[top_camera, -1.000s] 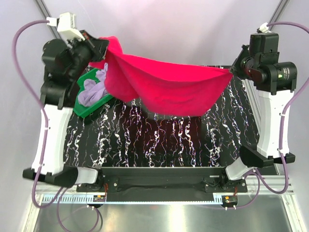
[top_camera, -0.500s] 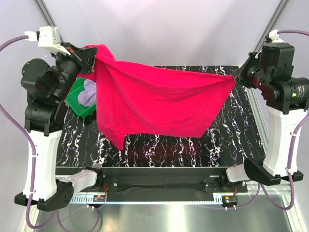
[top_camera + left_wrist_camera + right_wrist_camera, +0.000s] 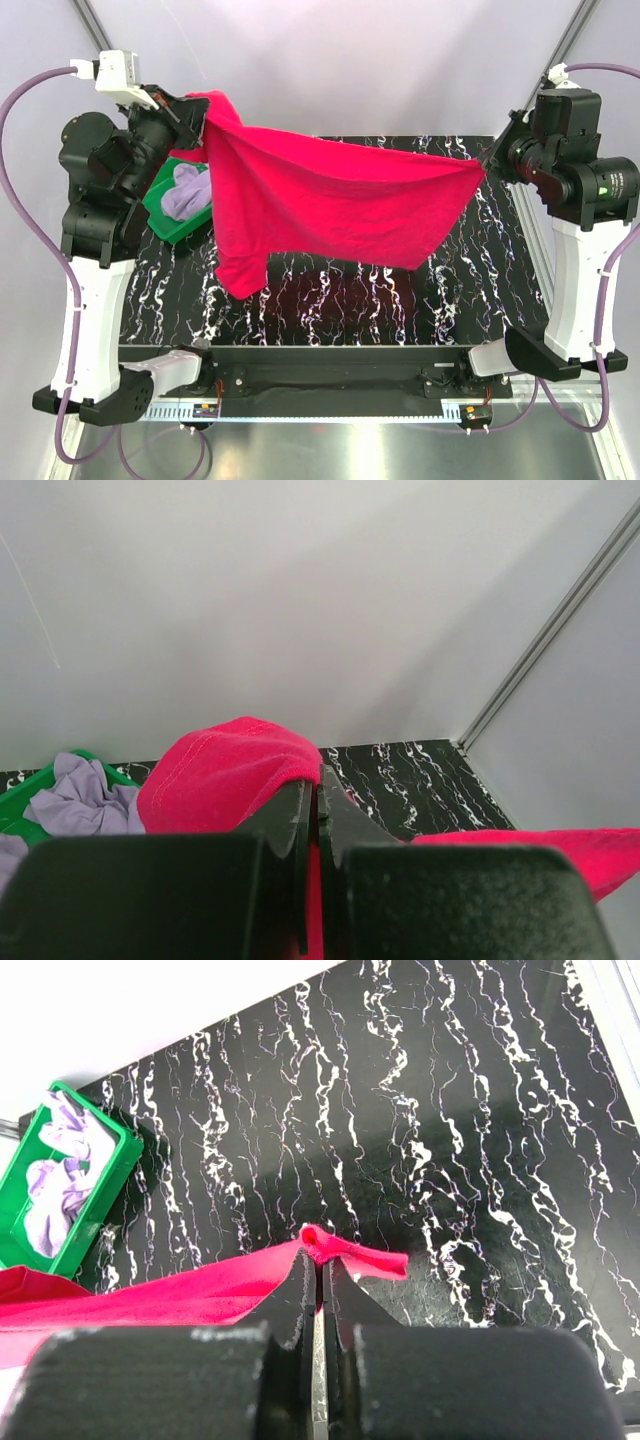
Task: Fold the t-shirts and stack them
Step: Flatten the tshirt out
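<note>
You hold the crimson t-shirt (image 3: 340, 200) aloft over the bench's far half, left gripper (image 3: 318, 780) and right gripper (image 3: 318, 1262) each pinching a corner. The right pinch looks thin; spreading wider could tear it free. The lavender t-shirt (image 3: 188, 190) lies in the far-left tray (image 3: 170, 228).

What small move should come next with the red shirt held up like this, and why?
Probably lower both arms together so the red shirt settles flat on the table. The left tool and right tool are each shut on an end of it, and it hangs stretched between them above the table, so it cannot be folded until it lies flat.
</note>
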Available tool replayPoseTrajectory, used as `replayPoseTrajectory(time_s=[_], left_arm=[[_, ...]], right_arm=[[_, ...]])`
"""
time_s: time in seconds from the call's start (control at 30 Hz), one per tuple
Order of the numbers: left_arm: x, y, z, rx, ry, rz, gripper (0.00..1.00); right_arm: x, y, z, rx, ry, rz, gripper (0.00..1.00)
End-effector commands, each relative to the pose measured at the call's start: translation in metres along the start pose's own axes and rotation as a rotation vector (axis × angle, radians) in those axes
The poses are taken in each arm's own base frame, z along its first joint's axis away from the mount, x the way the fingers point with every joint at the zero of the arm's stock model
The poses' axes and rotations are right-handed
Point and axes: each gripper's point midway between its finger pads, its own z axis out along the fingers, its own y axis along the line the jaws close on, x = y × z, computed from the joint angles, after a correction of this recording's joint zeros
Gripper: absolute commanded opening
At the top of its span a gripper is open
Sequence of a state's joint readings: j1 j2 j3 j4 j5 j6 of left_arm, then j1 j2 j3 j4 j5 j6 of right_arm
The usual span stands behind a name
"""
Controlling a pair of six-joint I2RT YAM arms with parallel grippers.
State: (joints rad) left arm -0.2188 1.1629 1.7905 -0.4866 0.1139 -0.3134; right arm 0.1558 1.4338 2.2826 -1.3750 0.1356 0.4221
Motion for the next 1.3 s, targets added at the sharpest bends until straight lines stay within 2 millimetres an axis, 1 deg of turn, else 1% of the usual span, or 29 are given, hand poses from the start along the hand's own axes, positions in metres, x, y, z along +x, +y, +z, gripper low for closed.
replayPoseTrajectory(time_s=[0.0, 0.13, 0.2, 0.23, 0.27, 0.33, 0.37, 0.4, 0.43, 0.47, 0.57, 0.67, 0.73, 0.77, 0.8, 0.83, 0.87, 0.9, 0.93, 0.97, 1.0, 1.03, 1.07, 1.1, 1.13, 1.17, 1.2, 1.23, 1.27], left_arm=[[-0.03, -0.008, 0.003, 0.023, -0.102, 0.014, 0.0], [-0.029, -0.016, 0.034, 0.08, -0.102, -0.043, 0.0], [-0.023, -0.013, 0.057, 0.092, -0.106, -0.063, 0.0], [-0.024, -0.015, 0.063, 0.109, -0.115, -0.07, 0.0], [-0.03, -0.017, 0.068, 0.119, -0.137, -0.073, 0.0], [-0.025, -0.018, 0.089, 0.141, -0.119, -0.08, 0.0], [-0.043, -0.027, 0.089, 0.172, -0.154, -0.069, 0.0], [-0.048, -0.03, 0.092, 0.19, -0.162, -0.065, 0.0], [-0.04, -0.029, 0.108, 0.199, -0.141, -0.065, 0.0], [-0.063, -0.038, 0.102, 0.225, -0.187, -0.052, 0.0], [-0.074, -0.044, 0.106, 0.256, -0.214, -0.039, 0.0], [-0.082, -0.05, 0.093, 0.279, -0.226, -0.044, 0.0], [-0.052, -0.043, 0.096, 0.273, -0.158, -0.067, 0.0], [-0.06, -0.048, 0.073, 0.282, -0.185, -0.061, 0.0], [-0.05, -0.045, 0.067, 0.27, -0.171, -0.065, 0.0], [-0.003, -0.023, 0.071, 0.2, -0.084, -0.093, 0.0], [-0.008, -0.025, 0.045, 0.191, -0.115, -0.091, 0.0], [0.004, -0.022, 0.035, 0.184, -0.101, -0.099, 0.0], [0.06, -0.002, 0.036, 0.129, 0.013, -0.123, 0.0], [0.064, -0.006, 0.013, 0.135, 0.012, -0.128, 0.0], [0.09, 0.001, 0.006, 0.113, 0.065, -0.152, 0.0], [0.146, 0.017, -0.002, 0.068, 0.178, -0.179, 0.0], [0.172, 0.023, -0.014, 0.047, 0.224, -0.192, 0.0], [0.182, 0.021, -0.034, 0.04, 0.226, -0.213, 0.0], [0.202, 0.028, -0.047, 0.007, 0.258, -0.233, 0.0], [0.257, 0.043, -0.064, -0.044, 0.362, -0.263, 0.0], [0.274, 0.047, -0.075, -0.073, 0.384, -0.307, 0.0], [0.286, 0.054, -0.095, -0.119, 0.388, -0.328, 0.0], [0.32, 0.064, -0.11, -0.166, 0.449, -0.353, 0.0]], right_arm=[[0.019, -0.013, -0.006, 0.04, 0.077, -0.038, 0.0], [0.009, -0.001, 0.012, 0.011, 0.065, -0.019, 0.0], [0.006, 0.002, 0.034, 0.026, 0.078, -0.027, 0.0], [-0.002, 0.006, 0.035, 0.016, 0.057, -0.032, 0.0], [0.0, 0.007, 0.049, 0.029, 0.084, -0.044, 0.0], [-0.014, 0.011, 0.049, 0.022, 0.046, -0.045, 0.0], [-0.012, 0.011, 0.059, 0.031, 0.066, -0.049, 0.0], [-0.017, 0.01, 0.06, 0.035, 0.057, -0.043, 0.0], [-0.024, 0.013, 0.059, 0.026, 0.035, -0.04, 0.0], [-0.025, 0.012, 0.063, 0.025, 0.035, -0.038, 0.0], [-0.03, 0.007, 0.064, 0.03, 0.021, -0.027, 0.0], [-0.031, -0.003, 0.061, 0.052, 0.016, -0.025, 0.0], [-0.025, -0.01, 0.062, 0.071, 0.034, -0.022, 0.0], [-0.024, -0.009, 0.058, 0.065, 0.032, -0.018, 0.0], [-0.019, -0.009, 0.057, 0.06, 0.049, -0.016, 0.0], [-0.004, -0.014, 0.065, 0.075, 0.102, -0.018, 0.0], [0.0, -0.014, 0.058, 0.064, 0.1, -0.011, 0.01], [0.01, -0.015, 0.06, 0.058, 0.126, -0.001, 0.01], [0.04, -0.026, 0.063, 0.084, 0.203, 0.015, 0.04], [0.051, -0.026, 0.068, 0.071, 0.218, 0.033, 0.06], [0.095, -0.042, 0.083, 0.115, 0.332, 0.043, 0.07], [0.112, -0.049, 0.084, 0.125, 0.359, 0.058, 0.08], [0.119, -0.05, 0.079, 0.113, 0.336, 0.087, 0.09], [0.16, -0.065, 0.087, 0.149, 0.434, 0.102, 0.09], [0.173, -0.069, 0.082, 0.148, 0.445, 0.121, 0.1], [0.188, -0.073, 0.085, 0.153, 0.473, 0.135, 0.1], [0.223, -0.088, 0.086, 0.2, 0.556, 0.146, 0.11], [0.235, -0.093, 0.083, 0.213, 0.574, 0.162, 0.1], [0.249, -0.097, 0.082, 0.219, 0.603, 0.171, 0.11]])
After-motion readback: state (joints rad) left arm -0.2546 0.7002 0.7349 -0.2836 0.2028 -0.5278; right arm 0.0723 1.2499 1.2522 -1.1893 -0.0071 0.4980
